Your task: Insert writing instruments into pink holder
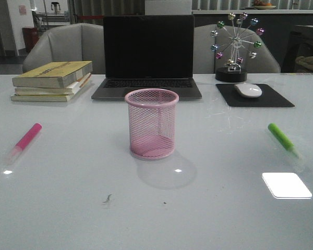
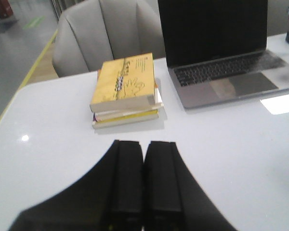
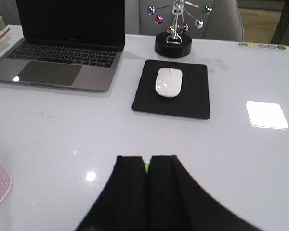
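Green highlighter (image 3: 146, 167) mostly hidden behind right gripper (image 3: 147, 166).

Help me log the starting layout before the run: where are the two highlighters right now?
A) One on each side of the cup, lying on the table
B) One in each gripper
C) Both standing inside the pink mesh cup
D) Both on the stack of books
A: the pink highlighter lies on the table left of the pink mesh cup, the green highlighter lies to its right, and the cup holds nothing.
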Controlling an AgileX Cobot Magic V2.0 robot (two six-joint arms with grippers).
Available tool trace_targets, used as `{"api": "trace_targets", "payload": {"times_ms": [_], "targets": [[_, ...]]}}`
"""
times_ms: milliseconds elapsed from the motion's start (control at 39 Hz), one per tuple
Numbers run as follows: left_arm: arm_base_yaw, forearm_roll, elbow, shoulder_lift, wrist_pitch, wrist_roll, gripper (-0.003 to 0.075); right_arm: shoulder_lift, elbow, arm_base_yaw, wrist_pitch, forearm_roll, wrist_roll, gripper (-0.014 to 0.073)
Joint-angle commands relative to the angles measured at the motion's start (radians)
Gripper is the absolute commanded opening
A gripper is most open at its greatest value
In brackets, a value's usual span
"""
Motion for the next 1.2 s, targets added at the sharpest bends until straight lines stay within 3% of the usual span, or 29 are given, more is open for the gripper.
{"api": "trace_targets", "payload": {"times_ms": [0,102,205,282,359,589,717,922,1178], "targets": [[-0.009,-0.003,-0.036,0.033,-0.083,-0.014,0.0120,0.004,-0.039,-0.001,-0.084,-0.012,-0.002,0.0033],[-0.009,-0.038,-0.036,0.047,-0.116,-0.014,0.0240,0.004,-0.039,-0.001,-0.084,-0.012,-0.002,0.0086],[-0.009,-0.045,-0.036,0.047,-0.178,-0.014,0.0414,0.004,-0.039,-0.001,-0.084,-0.012,-0.002,0.0273],[-0.009,-0.046,-0.036,0.047,-0.208,-0.014,0.0443,0.004,-0.039,-0.001,-0.084,-0.012,-0.002,0.0401],[-0.009,-0.049,-0.036,0.047,-0.263,-0.014,0.0437,0.004,-0.039,-0.001,-0.084,-0.012,-0.002,0.0452],[-0.009,-0.049,-0.036,0.047,-0.272,-0.014,0.0437,0.013,-0.037,-0.001,-0.049,-0.007,0.000,0.0449],[-0.009,-0.049,-0.036,0.047,-0.260,-0.014,0.0437,0.064,-0.072,-0.001,0.101,0.021,0.000,0.0449],[-0.009,-0.049,-0.036,0.047,-0.247,-0.014,0.0437,0.254,-0.264,-0.001,0.363,0.036,0.000,0.0449],[-0.009,-0.049,-0.036,0.047,-0.247,-0.014,0.0437,0.501,-0.524,-0.001,0.532,0.036,0.000,0.0449]]}}
